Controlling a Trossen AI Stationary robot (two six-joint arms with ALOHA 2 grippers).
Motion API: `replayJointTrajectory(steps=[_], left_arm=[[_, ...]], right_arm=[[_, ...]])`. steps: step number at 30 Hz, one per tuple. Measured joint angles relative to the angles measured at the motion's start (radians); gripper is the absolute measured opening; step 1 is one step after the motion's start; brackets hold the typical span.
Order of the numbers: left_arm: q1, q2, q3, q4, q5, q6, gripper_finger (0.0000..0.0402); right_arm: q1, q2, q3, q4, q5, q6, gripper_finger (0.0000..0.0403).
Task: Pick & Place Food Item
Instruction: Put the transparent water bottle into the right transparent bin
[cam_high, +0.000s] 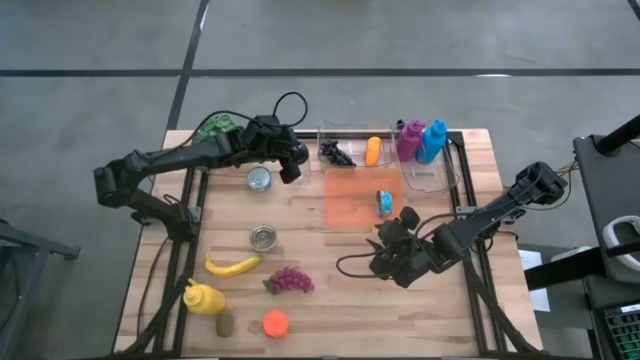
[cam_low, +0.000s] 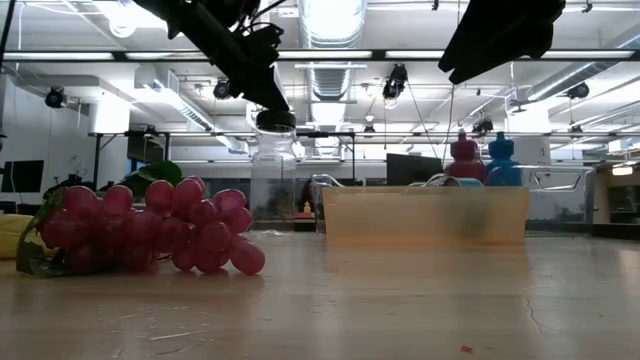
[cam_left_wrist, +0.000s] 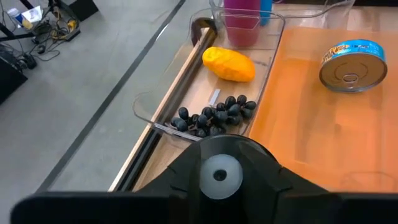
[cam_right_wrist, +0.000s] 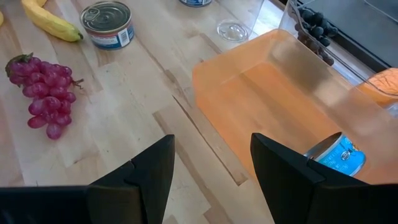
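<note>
My left gripper (cam_high: 291, 165) hovers near the clear bin (cam_high: 345, 132), its finger state unclear; right gripper (cam_right_wrist: 211, 168) gapes empty beside the orange tray (cam_right_wrist: 273, 99).

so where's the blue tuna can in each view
High view: blue can at the orange bin's right side.
Low view: only its rim peeks above the bin wall.
Left wrist view: upper right, inside the bin.
Right wrist view: lower right, behind a finger.
Shared landmark: the orange bin.

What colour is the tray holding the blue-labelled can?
Translucent orange tray; clearest in the right wrist view.
</note>
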Motion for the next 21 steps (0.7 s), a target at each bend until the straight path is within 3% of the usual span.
replayJointTrajectory(steps=[21], left_arm=[[0.0, 0.0, 0.062, 0.009, -0.001, 0.003, 0.0076]], right_arm=[[0.0, 0.0, 0.0, 0.0, -0.002, 0.0, 0.0206]])
